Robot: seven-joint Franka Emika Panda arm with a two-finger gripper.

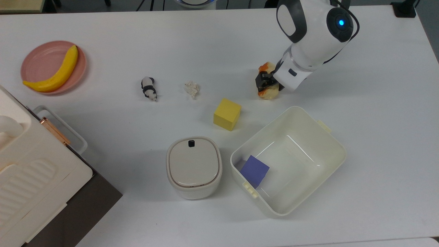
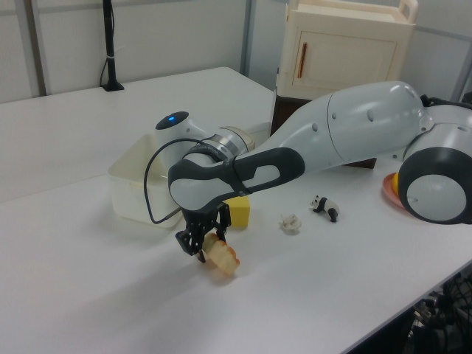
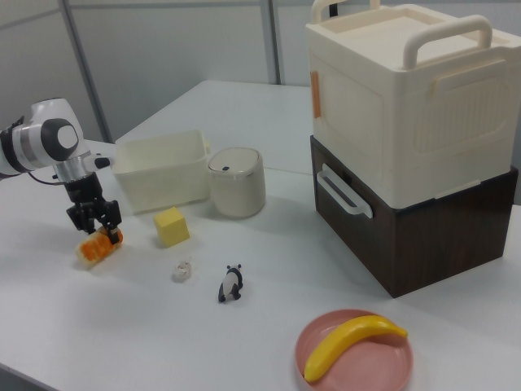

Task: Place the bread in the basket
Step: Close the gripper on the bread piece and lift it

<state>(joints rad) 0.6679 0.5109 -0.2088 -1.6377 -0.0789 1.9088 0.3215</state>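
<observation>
The orange-topped bread [image 1: 268, 92] is tilted off the table, apart from the open cream basket [image 1: 329, 138].
</observation>
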